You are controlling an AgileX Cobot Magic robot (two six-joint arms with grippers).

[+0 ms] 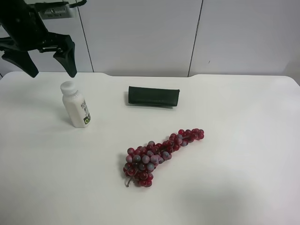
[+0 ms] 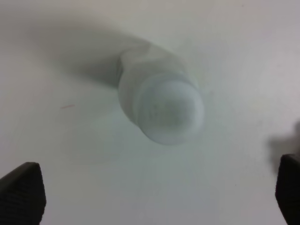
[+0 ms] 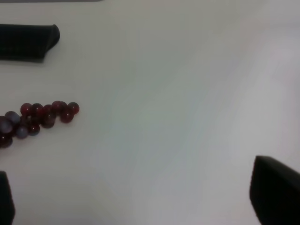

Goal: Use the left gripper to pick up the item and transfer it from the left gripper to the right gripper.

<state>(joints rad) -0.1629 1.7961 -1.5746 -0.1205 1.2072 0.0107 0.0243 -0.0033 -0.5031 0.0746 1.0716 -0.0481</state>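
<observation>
Descent looks to be only part of the matter here. The white bottle (image 1: 76,105) stands upright on the counter (image 1: 234,164), cap up and long axis vertical, well apart from the dark pouch (image 1: 153,96) and the grape bunch (image 1: 157,154). The left gripper (image 1: 53,72) hangs above it and a little toward the wall, its jaws spread wide with nothing between them. Seen from that arm's own wrist, the cap lies ahead of the two fingertips (image 2: 21,194), centred between them but not yet level with them. I'd judge the arm needs a short shift over the bottle, then a straight drop, closing across the body below the cap. The right gripper (image 3: 140,201) is outside the high view. Its jaws are also wide and empty, over the counter, with the ends of the grapes and pouch off to one side. The left arm is plainly the nearer.
</observation>
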